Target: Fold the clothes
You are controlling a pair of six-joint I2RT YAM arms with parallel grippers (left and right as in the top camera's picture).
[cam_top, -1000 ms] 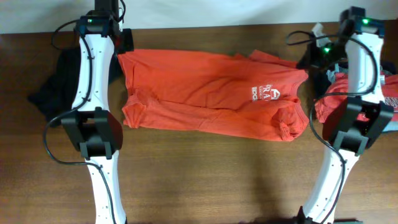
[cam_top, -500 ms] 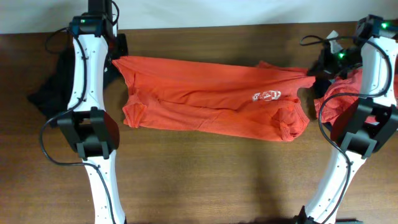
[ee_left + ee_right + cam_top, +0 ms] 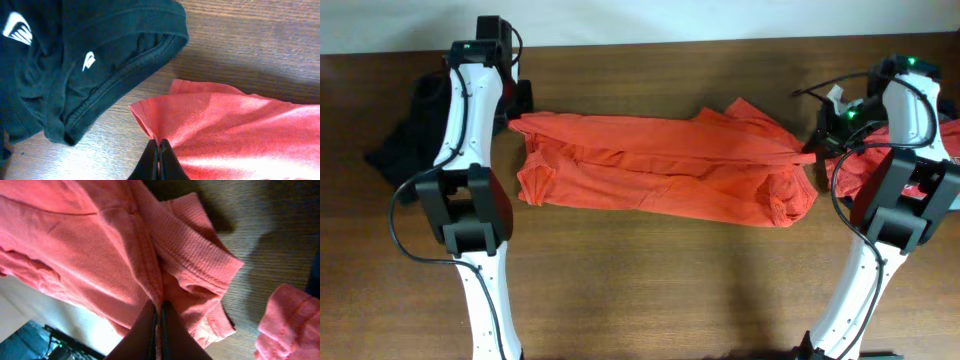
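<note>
The orange-red T-shirt (image 3: 650, 170) lies stretched in a long band across the brown table (image 3: 650, 290), its far half doubled over the near half and its print hidden. My left gripper (image 3: 512, 118) is shut on the shirt's left corner; in the left wrist view the black fingertips (image 3: 159, 146) pinch the hem of the T-shirt (image 3: 225, 125). My right gripper (image 3: 810, 152) is shut on the right end, its jaws (image 3: 159, 307) closed on a seam of the T-shirt (image 3: 90, 245) beside a ribbed sleeve cuff. A black garment (image 3: 405, 140) with white marks (image 3: 75, 65) lies bunched to the left.
Another red garment (image 3: 855, 170) lies crumpled at the right edge behind my right arm, also seen low right in the right wrist view (image 3: 290, 325). The white wall runs along the table's far edge. Both arm bases stand at the table's front.
Both grippers have carried the shirt's far edge down and toward the front. The shirt has gone from lying flat with its white print showing to a narrower folded band.
</note>
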